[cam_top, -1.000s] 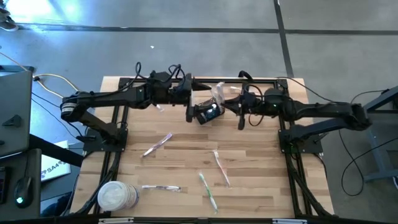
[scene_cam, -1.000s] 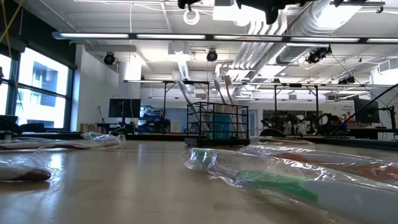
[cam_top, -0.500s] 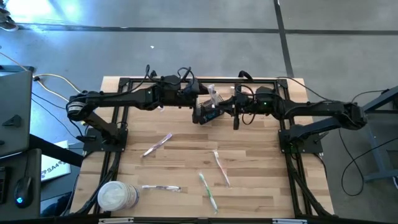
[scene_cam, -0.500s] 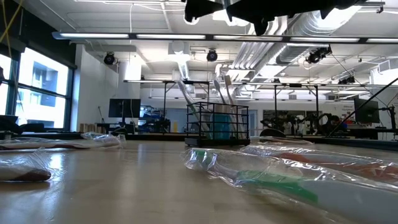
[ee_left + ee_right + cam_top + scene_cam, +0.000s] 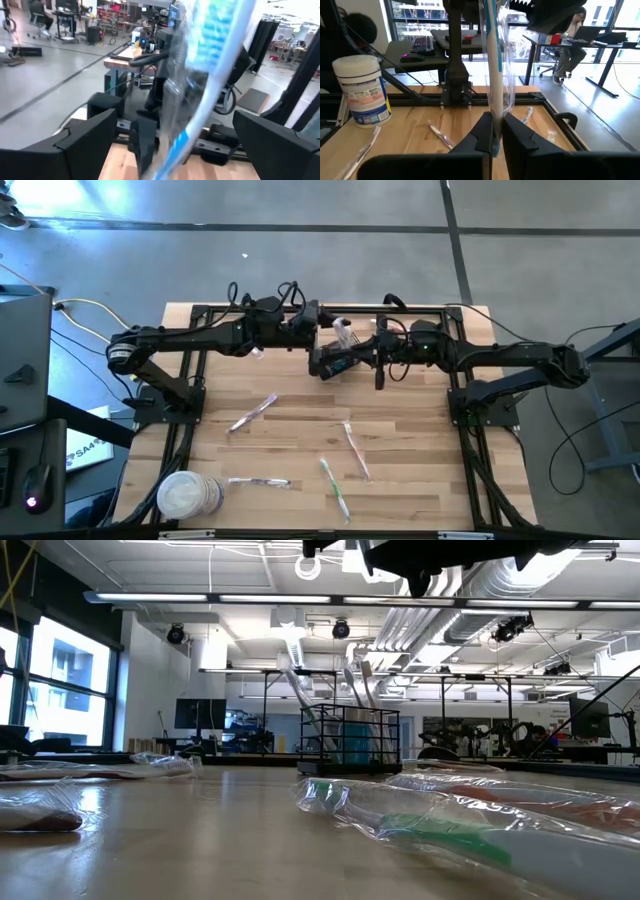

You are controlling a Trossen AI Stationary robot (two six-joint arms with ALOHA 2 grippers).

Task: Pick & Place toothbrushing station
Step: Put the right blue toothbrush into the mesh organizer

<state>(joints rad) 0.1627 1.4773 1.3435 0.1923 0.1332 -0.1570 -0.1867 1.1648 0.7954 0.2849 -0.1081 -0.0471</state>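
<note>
black wire-mesh toothbrushing station [image 5: 349, 740], boxy, holding toothbrushes [image 5: 358, 683]

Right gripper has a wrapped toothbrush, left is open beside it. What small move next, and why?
Probably close the left gripper on the wrapped toothbrush: the brush stands between its open fingers while the right gripper pinches the lower end.

We've got a white tub [image 5: 188, 496] at the table's [image 5: 420, 480] near left corner, and several wrapped toothbrushes [image 5: 252, 412] scattered over the wood. There's a person [image 5: 571, 37] at a desk way back.
</note>
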